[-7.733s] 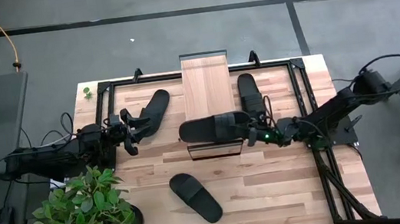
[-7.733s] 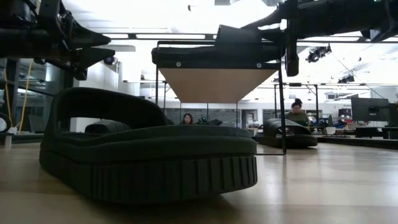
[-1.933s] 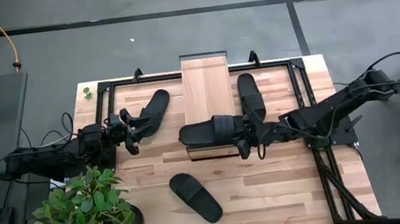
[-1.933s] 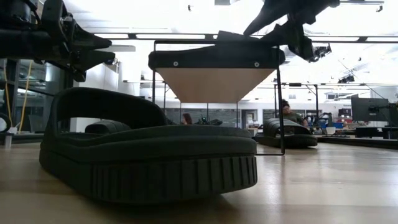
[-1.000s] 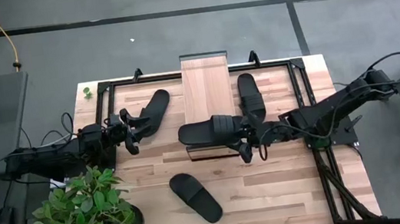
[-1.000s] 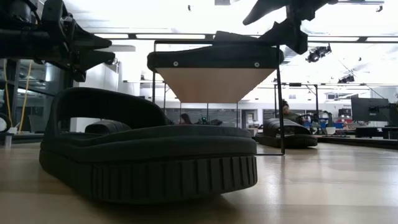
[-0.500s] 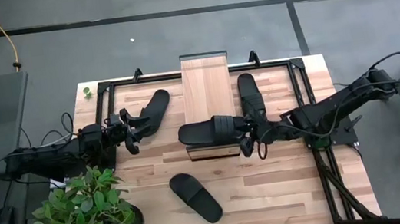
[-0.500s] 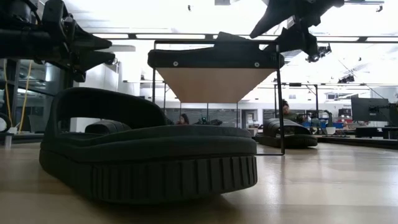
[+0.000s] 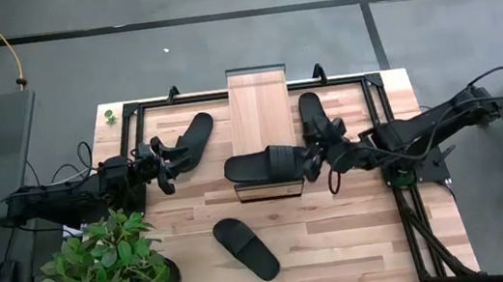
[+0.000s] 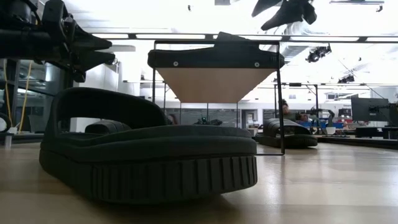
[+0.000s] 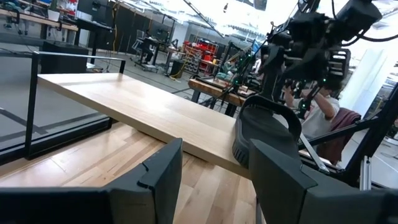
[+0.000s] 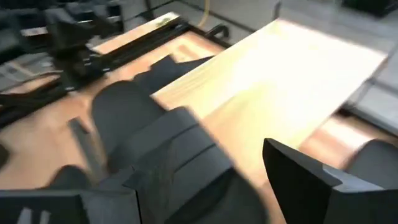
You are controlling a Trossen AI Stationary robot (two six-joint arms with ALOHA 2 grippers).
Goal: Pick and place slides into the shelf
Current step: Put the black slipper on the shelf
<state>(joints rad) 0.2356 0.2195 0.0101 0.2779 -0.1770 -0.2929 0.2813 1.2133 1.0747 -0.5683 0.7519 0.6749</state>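
The right gripper (image 9: 316,162) hangs with its fingers apart and empty just beside the toe end of the slide (image 9: 264,165) that lies crosswise on the near end of the shelf (image 9: 259,111), so the step in hand looks like going for the next slide (image 9: 315,118), which lies on the table just right of the shelf. To do that well it should approach from above, line its fingers across the strap and close only once they straddle it, staying clear of the shelf's edge. The left gripper (image 9: 165,162) waits with its fingers apart near another slide (image 9: 193,137) on the left.
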